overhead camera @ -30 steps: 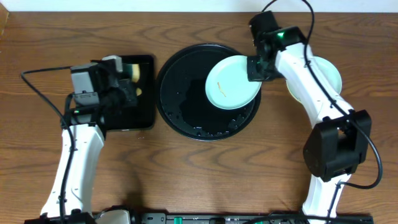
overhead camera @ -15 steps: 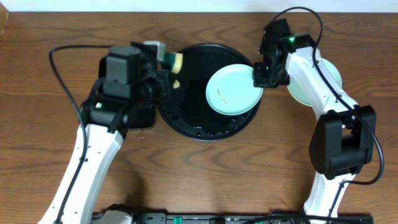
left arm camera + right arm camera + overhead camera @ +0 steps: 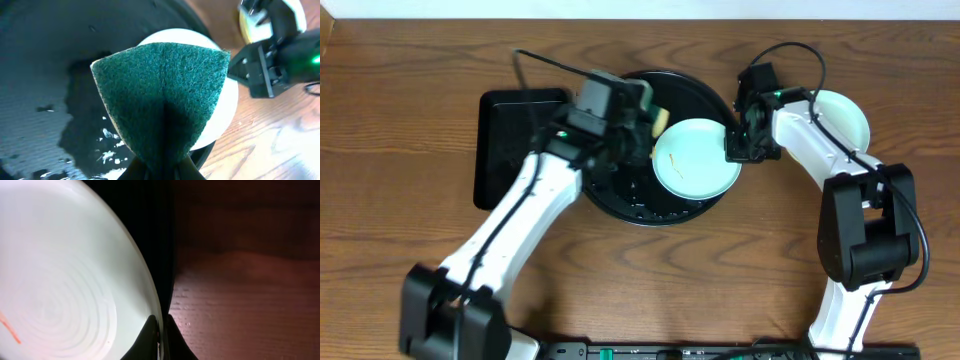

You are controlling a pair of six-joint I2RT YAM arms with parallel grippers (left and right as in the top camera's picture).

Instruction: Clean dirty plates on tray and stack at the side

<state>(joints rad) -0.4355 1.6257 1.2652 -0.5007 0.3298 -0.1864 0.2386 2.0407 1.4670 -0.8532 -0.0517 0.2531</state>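
Plate rim in right gripper at tray edge, sponge just beside.

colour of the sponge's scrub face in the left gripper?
Dark green. The sponge shows best in the left wrist view.

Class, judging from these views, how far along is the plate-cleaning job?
Looks done: a side plate lies on the table right of the tray. In hand: the right gripper pinches the rim of the smeared plate on the tray; the left gripper holds a green sponge at its edge. Left: wiping off its orange smear, then stacking it.
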